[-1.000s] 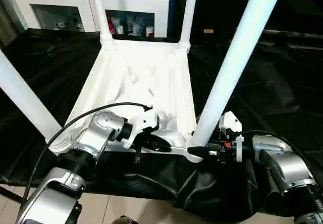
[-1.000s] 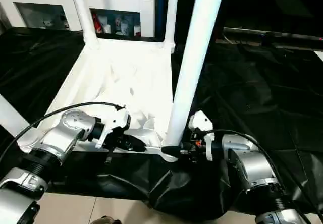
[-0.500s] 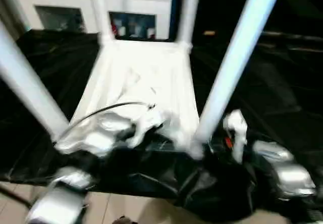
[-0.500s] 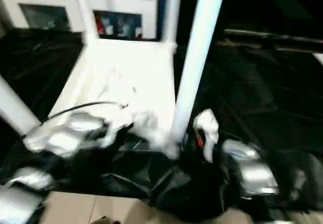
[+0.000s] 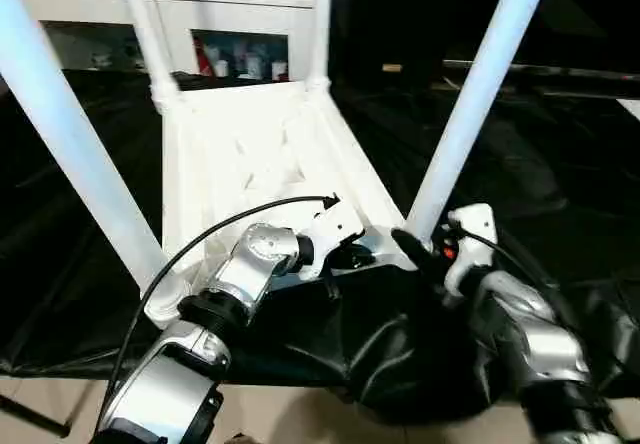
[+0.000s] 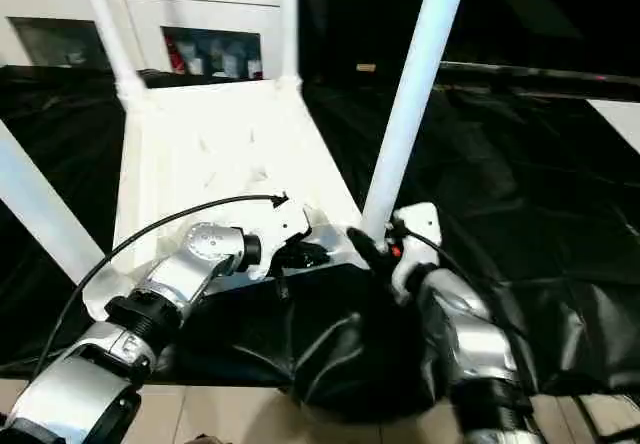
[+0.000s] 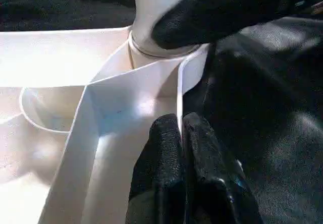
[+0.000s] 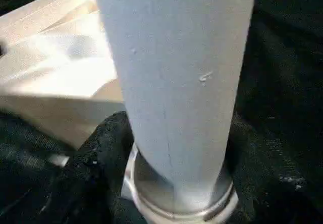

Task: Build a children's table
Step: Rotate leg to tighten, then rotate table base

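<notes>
Right gripper (image 8: 176,183) clasps leg (image 5: 470,114) at tabletop (image 5: 260,154) corner.

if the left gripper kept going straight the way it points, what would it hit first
Most likely the near right leg at its socket. The left gripper, jaws shut on the tabletop rim, points along that rim toward the leg's base, where the right gripper's finger already rests; depth is hard to judge.

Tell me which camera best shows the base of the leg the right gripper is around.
The right wrist view: the leg stands in its socket with a finger each side. The head views show that leg whole, its base behind the right gripper.
</notes>
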### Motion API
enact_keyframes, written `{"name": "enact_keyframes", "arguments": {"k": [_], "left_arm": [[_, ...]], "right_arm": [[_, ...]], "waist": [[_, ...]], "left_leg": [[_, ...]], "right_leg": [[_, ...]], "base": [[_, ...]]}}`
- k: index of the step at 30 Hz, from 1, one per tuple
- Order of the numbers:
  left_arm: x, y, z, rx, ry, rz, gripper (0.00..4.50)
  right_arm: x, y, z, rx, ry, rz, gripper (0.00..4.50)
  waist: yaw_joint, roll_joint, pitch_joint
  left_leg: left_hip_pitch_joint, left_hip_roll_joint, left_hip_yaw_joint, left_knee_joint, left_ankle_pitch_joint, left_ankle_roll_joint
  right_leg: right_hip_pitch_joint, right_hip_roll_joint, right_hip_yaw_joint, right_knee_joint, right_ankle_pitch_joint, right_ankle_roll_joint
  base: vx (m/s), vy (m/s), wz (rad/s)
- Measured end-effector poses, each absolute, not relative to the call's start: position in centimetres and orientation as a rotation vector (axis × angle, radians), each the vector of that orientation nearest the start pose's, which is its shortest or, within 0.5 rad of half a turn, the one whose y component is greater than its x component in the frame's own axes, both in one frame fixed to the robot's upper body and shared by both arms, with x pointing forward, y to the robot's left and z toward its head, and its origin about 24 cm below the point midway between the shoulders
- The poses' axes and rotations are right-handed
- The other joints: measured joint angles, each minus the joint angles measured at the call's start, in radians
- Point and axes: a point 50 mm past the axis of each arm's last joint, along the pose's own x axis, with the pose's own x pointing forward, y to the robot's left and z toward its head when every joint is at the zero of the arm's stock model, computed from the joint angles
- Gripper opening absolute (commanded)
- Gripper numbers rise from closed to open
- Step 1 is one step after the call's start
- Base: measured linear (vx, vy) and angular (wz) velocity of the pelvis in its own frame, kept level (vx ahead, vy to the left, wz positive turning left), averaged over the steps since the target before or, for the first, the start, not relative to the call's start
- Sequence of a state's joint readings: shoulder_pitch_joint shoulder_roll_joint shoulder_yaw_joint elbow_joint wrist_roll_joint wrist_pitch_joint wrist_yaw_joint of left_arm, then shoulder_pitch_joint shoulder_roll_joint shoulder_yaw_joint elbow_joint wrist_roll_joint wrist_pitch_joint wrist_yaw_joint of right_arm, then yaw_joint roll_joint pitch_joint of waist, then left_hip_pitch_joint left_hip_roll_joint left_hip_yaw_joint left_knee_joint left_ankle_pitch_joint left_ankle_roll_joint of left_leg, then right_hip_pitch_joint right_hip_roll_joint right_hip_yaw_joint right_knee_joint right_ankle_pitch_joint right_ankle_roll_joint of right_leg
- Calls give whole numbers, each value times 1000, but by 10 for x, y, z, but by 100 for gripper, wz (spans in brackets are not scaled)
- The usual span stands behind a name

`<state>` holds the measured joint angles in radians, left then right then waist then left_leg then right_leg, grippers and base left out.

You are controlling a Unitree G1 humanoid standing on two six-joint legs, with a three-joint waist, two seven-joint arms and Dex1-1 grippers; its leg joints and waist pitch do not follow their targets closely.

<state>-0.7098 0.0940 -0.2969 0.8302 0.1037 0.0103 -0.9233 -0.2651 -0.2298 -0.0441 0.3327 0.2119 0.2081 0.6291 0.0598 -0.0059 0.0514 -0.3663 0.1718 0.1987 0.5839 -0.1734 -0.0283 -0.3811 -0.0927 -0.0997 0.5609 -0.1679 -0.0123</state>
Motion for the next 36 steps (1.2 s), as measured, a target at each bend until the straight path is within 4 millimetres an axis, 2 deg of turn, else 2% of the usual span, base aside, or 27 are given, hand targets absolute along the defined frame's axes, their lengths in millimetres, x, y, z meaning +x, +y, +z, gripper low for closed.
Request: {"name": "enact_keyframes", "arguments": {"k": [7, 11, 14, 15, 19, 22, 24, 28, 30, 31, 33, 34, 35, 36], "left_arm": [[327, 53, 43, 384, 323, -1299, 0], [325, 55, 44, 384, 308, -1317, 0], [324, 61, 43, 381, 298, -1315, 0], [324, 61, 43, 379, 295, -1312, 28], [315, 67, 53, 256, 213, -1306, 67], [310, 71, 65, 249, 184, -1312, 98], [305, 80, 70, 239, 185, -1287, 123], [288, 100, 66, 193, 239, -1211, 156], [273, 115, 64, 164, 258, -1143, 168], [263, 124, 62, 150, 281, -1103, 180], [255, 132, 58, 134, 317, -1069, 194], [244, 141, 58, 125, 336, -1041, 202], [239, 143, 57, 120, 347, -1033, 202], [230, 149, 58, 110, 365, -1015, 223]], "right_arm": [[275, -217, 42, 9, 301, 803, 314], [262, -237, 51, -3, 344, 902, 314], [256, -253, 68, -24, 345, 953, 314], [255, -254, 71, -26, 342, 967, 319], [247, -238, 64, 5, 366, 1059, 320], [247, -222, 59, 34, 351, 1101, 320], [249, -212, 58, 49, 335, 1119, 320], [254, -192, 54, 93, 297, 1121, 320], [261, -177, 57, 126, 246, 1122, 320], [265, -170, 58, 138, 230, 1121, 320], [268, -168, 57, 146, 233, 1108, 320], [273, -163, 57, 157, 205, 1085, 320], [274, -162, 57, 159, 197, 1077, 320], [278, -158, 55, 174, 184, 1059, 320]], "waist": [[25, 0, 0], [30, 3, 0], [29, 6, 0], [29, 6, 0], [30, 1, 2], [27, 1, 2], [23, 1, 2], [25, -1, 4], [13, -7, 7], [7, -16, 12], [10, -25, 18], [5, -33, 24], [2, -37, 26], [0, -43, 33]], "left_leg": [[-1, 1, 3, -1, 1, 2], [-1, 1, 4, -4, 0, 2], [0, 1, 4, -6, 0, 3], [0, 1, 4, -6, 0, 2], [-3, 3, 3, -5, 0, 2], [-3, 3, 4, -3, 0, 2], [-3, 3, 4, -2, 0, 1], [-3, 3, 4, -3, 0, 1], [-4, 3, 4, -4, 0, 1], [-5, 3, 4, -6, 1, 0], [-9, 3, 4, -6, 1, -1], [-9, 3, 5, -8, 1, -1], [-9, 3, 5, -8, 2, -1], [-10, 2, 5, -8, 2, -1]], "right_leg": [[-1, 0, 2, 4, 3, -2], [-2, 0, 2, 4, 9, 0], [-3, 0, 2, 8, 8, 3], [-4, 0, 2, 10, 6, 6], [-9, 1, 1, 16, 4, 6], [-9, 0, 2, 16, 4, 6], [-9, 0, 3, 16, 4, 6], [-10, 0, 3, 16, 4, 6], [-13, 0, 4, 17, 4, 6], [-15, 0, 4, 17, 4, 6], [-19, 1, 4, 17, 4, 6], [-20, 1, 5, 16, 4, 6], [-20, 1, 5, 16, 4, 6], [-20, 1, 5, 16, 4, 6]], "base": [[0, 0, 0], [0, 0, 0], [0, 0, 0], [0, 0, 0], [0, 0, 0], [0, 0, 0], [0, 0, 0], [0, 0, 0], [0, 0, 0], [0, 0, 0], [0, 0, 0], [0, 0, 0], [0, 0, 0], [0, 0, 0]]}}
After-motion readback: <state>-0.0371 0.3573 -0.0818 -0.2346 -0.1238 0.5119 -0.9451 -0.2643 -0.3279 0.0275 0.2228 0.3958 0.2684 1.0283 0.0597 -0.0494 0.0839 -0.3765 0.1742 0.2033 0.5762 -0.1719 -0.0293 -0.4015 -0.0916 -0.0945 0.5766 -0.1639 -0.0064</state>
